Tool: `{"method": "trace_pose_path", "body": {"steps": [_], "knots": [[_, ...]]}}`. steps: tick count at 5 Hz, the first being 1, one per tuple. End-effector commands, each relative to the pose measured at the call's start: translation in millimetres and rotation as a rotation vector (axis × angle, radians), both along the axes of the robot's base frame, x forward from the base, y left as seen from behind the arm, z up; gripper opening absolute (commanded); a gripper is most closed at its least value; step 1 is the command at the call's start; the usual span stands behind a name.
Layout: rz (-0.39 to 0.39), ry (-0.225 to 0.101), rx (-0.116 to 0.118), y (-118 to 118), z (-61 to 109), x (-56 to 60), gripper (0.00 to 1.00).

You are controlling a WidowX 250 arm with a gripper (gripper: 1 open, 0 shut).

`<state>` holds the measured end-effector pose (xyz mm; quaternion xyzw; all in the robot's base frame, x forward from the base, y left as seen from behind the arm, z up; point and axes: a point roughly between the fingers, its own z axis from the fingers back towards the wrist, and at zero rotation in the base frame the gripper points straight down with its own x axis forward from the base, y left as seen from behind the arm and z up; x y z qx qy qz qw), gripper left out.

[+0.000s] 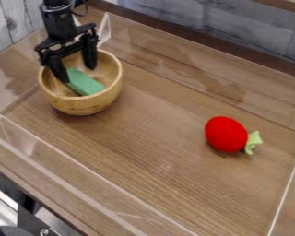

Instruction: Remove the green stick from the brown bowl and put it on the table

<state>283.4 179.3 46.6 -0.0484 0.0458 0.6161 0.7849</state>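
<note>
Hanging over the bowl (80,88), the pincer (71,64) stands wide, its fingers straddling the stick (84,83), which lies inside the bowl. Nothing is gripped yet; closing, lifting and setting it on the bench (150,138) remain. No writing is readable.

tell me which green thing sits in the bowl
The green stick, lying inside the brown bowl. The other green is the strawberry's leaf, out on the table.

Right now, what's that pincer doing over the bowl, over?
Pincer open, pointing down into brown bowl. Green stick lying in bowl, not gripped. Red strawberry toy far off on table, nothing in the way.
</note>
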Motion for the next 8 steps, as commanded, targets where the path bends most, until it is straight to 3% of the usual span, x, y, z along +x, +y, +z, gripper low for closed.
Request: {"method": "trace_pose_path", "body": {"steps": [1,2,4,6,8], "knots": [[-0.008,-0.059,0.035,4,14.9,16.2,1.0],[-0.028,-0.067,0.034,-3,11.9,22.9,1.0],[-0.109,-0.078,0.025,15,2.5,41.2,1.0],[0.011,-0.076,0.034,-2,4.2,41.4,1.0],[0.078,-0.069,0.046,10,1.3,42.9,1.0]]}}
